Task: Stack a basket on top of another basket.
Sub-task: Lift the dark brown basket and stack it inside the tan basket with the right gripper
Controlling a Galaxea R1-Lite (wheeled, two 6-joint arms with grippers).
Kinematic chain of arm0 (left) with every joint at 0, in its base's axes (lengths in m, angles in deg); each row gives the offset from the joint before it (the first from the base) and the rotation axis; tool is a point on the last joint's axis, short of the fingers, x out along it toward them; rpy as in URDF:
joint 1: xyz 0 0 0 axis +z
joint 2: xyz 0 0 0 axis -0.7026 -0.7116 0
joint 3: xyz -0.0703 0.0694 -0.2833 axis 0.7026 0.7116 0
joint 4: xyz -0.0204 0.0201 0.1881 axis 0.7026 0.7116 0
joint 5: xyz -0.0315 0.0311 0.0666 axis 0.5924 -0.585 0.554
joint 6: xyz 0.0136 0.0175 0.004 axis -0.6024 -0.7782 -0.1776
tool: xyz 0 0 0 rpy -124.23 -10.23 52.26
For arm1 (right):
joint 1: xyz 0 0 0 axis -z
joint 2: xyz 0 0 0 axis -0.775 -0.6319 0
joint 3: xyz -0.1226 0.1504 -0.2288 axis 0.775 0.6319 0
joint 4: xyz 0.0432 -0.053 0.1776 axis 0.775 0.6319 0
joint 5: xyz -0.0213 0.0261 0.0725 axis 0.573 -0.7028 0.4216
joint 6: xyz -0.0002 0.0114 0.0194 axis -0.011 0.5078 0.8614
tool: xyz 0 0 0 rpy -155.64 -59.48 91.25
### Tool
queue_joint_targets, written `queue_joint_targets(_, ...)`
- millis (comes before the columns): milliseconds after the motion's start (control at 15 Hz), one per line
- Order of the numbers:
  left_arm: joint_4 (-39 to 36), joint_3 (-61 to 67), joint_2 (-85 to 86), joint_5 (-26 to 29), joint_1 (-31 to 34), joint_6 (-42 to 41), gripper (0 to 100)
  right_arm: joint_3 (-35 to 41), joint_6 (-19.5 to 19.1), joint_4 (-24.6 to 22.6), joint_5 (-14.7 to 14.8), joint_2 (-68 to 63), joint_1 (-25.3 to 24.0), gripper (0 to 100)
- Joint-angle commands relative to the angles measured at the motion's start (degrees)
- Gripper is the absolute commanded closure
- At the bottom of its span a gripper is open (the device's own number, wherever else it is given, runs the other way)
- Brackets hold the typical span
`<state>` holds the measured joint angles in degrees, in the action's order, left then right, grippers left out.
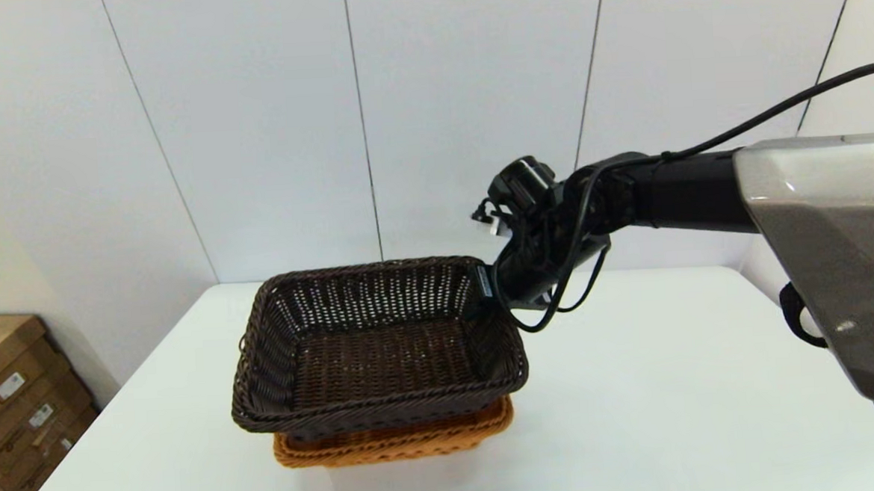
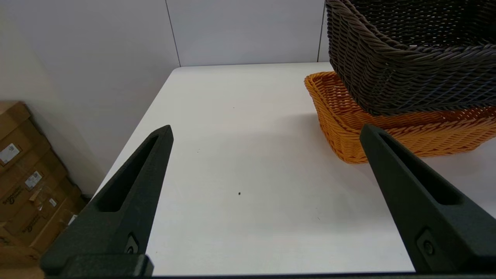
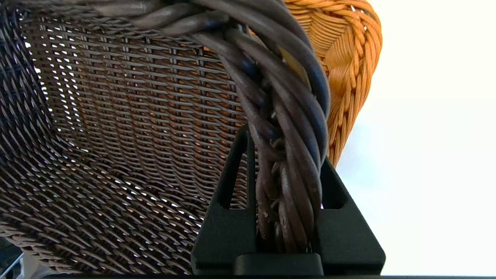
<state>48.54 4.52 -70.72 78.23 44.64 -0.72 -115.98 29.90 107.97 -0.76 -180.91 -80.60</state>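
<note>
Orange-tan basket mostly hidden beneath dark brown basket.

You are looking at a bare test room or lab, not a home: plain white wall panels with thin seams, a white table, and stacked cardboard boxes with shipping labels on the floor beside it.
</note>
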Motion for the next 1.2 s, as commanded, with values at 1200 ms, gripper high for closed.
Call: queue_joint_targets(1200,-0.01,0.09,0.04,-0.02,0.0,-0.05,0,0.05,0.2,-1.25,1.11,-3.79,0.61,100)
